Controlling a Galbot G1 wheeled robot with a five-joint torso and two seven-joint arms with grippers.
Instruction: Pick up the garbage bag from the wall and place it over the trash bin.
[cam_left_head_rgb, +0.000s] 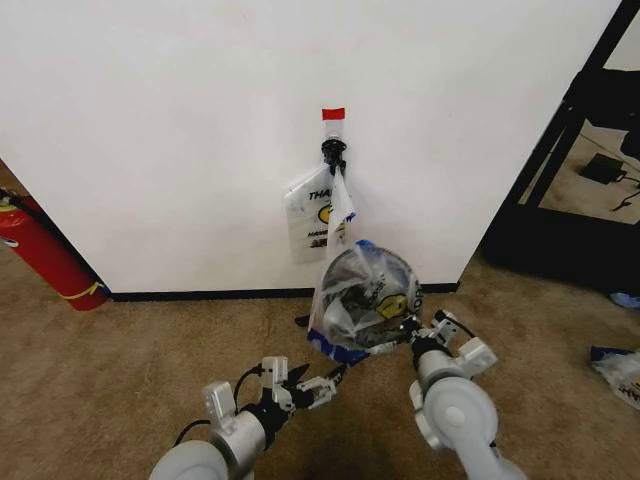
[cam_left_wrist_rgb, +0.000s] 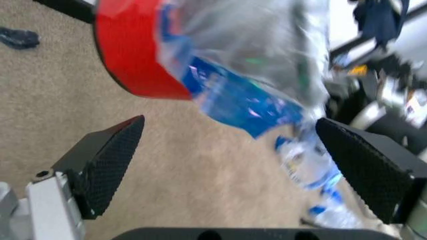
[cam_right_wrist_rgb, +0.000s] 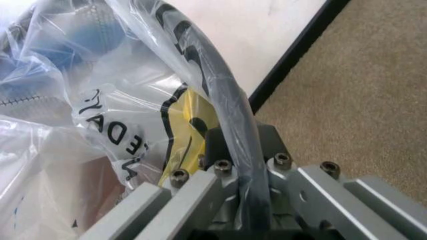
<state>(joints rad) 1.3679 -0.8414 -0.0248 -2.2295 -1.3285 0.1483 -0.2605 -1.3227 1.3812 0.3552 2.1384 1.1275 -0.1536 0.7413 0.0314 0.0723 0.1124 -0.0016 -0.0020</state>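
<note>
Garbage bag (cam_left_head_rgb: 352, 290): thin, translucent plastic with black print, a yellow smiley and blue edging; it is already draped over the mouth of the trash bin, while one strip of it stretches up to the black hook (cam_left_head_rgb: 333, 155) on the wall (cam_left_head_rgb: 160, 120), well beyond both hands.
Trash bin (cam_left_wrist_rgb: 130, 55): small and round, black rim, red base; it is held up off the carpet (cam_left_head_rgb: 110, 380) just ahead of both hands.
Handling: I judge the bag nearly weightless, limp and slippery, easy to tear against the hook; best taken at the doubled blue hem (cam_left_wrist_rgb: 240, 100), where the film bunches.
Right hand (cam_left_head_rgb: 410, 335): low at the bin's near right edge; its fingers (cam_right_wrist_rgb: 220, 145) are clamped on the bin's dark rim through the plastic.
Left hand (cam_left_head_rgb: 325, 385): low, just short of the bin's near left edge, wrist roughly level; its pads (cam_left_wrist_rgb: 110, 160) stand wide apart with the hem between them, gripping nothing.
Second bag (cam_left_head_rgb: 315, 215): a similar printed bag hangs flat from the hook.
</note>
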